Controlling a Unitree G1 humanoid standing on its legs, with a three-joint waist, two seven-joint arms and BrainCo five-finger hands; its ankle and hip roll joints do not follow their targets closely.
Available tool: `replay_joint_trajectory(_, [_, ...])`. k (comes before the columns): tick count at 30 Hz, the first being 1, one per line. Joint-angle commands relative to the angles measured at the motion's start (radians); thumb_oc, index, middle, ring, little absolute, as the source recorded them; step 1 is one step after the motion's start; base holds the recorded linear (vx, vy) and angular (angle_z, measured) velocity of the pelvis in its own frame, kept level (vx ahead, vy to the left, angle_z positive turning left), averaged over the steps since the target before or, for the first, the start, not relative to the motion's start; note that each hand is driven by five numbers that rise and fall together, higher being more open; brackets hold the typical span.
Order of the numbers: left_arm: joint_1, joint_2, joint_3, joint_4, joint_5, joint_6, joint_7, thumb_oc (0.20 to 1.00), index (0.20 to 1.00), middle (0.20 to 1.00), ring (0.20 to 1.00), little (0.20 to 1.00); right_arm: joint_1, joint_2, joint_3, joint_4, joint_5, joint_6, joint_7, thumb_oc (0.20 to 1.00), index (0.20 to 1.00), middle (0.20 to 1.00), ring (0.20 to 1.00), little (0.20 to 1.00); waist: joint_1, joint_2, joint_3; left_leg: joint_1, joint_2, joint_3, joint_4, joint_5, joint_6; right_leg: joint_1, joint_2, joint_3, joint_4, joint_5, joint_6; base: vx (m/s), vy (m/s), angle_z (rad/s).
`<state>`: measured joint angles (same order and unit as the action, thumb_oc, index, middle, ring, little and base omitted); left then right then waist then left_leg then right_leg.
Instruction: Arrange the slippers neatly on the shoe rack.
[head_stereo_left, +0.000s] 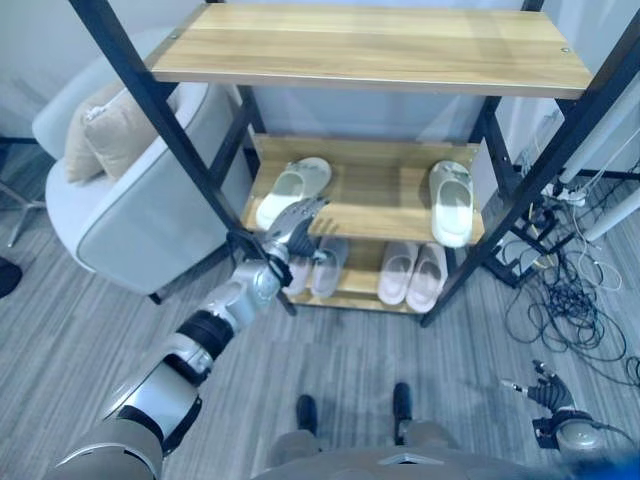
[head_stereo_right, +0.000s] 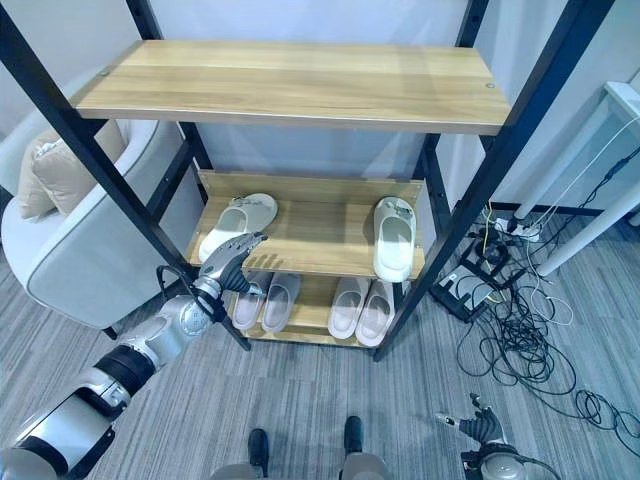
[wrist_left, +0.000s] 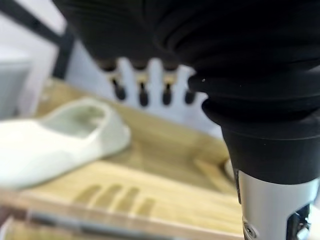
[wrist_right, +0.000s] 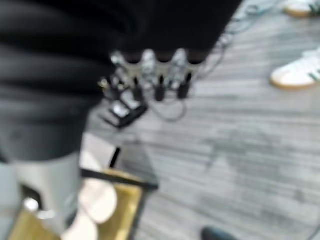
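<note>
Grey plank floor (head_stereo_left: 90, 330); armchair (head_stereo_left: 130, 200) beside shoe rack (head_stereo_left: 370, 45). Middle shelf (head_stereo_left: 380, 190): two white slippers (head_stereo_left: 293, 190), well apart. Left hand (head_stereo_left: 295, 228) open at shelf edge; right hand (head_stereo_left: 550, 395) low, fingers relaxed.

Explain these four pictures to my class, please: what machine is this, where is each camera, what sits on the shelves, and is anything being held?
A humanoid robot tidies a shoe rack. Two pictures come from cameras in its head, two from its wrists. The middle shelf holds two white slippers: a left one, angled, and a right one, straight. The bottom shelf carries a grey pair and a pink pair. The left hand, fingers straight, reaches toward the angled slipper, holding nothing. The right hand hangs low, empty.
</note>
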<state>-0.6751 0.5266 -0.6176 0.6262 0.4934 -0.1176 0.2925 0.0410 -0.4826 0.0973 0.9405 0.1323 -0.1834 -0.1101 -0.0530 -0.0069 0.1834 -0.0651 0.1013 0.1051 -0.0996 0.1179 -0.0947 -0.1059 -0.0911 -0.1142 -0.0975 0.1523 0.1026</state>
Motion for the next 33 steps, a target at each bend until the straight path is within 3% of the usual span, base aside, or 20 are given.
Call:
replay_joint_trajectory(1, [-0.159, 0.048, 0.016, 0.058, 0.009, 0.000, 0.075, 1.000, 1.000, 1.000, 1.000, 1.000, -0.054, -0.066, 0.047, -0.011, 0.007, -0.034, -0.007, 1.000, 1.000, 1.000, 1.000, 1.000, 0.002, 0.005, 0.043, -0.077, 0.018, -0.094, 0.026, -0.024, 0.015, 0.023, -0.037, 0.017, 0.114, -0.180, 0.054, -0.08, 0.027, -0.04])
replay_joint_trajectory(10, [-0.341, 0.212, -0.038, -0.002, 0.054, -0.003, 0.109, 1.000, 1.000, 1.000, 1.000, 1.000, -0.105, -0.060, 0.107, 0.009, -0.005, -0.043, -0.006, 1.000, 1.000, 1.000, 1.000, 1.000, 0.013, -0.022, 0.093, -0.174, 0.008, -0.107, 0.079, -0.029, 0.018, -0.046, -0.042, 0.029, 0.115, -0.154, 0.061, -0.04, 0.017, -0.03])
replay_joint_trajectory(20, [-0.474, 0.260, -0.117, 0.029, 0.087, -0.003, 0.142, 1.000, 1.000, 1.000, 1.000, 1.000, -0.125, -0.056, 0.157, 0.005, -0.040, -0.051, -0.012, 1.000, 1.000, 1.000, 1.000, 1.000, 0.013, -0.049, 0.111, -0.209, 0.006, -0.117, 0.087, -0.032, 0.018, -0.070, -0.045, 0.023, 0.111, -0.143, 0.068, 0.00, 0.003, 0.01])
replay_joint_trajectory(33, [-0.553, 0.325, -0.126, 0.059, 0.106, 0.040, 0.155, 1.000, 1.000, 1.000, 1.000, 1.000, -0.107, -0.008, 0.161, -0.039, -0.063, -0.059, -0.042, 1.000, 1.000, 1.000, 1.000, 1.000, 0.019, -0.070, 0.143, -0.275, -0.008, -0.108, 0.125, -0.051, 0.027, -0.109, -0.052, 0.029, 0.084, -0.102, 0.090, 0.00, 0.028, -0.01])
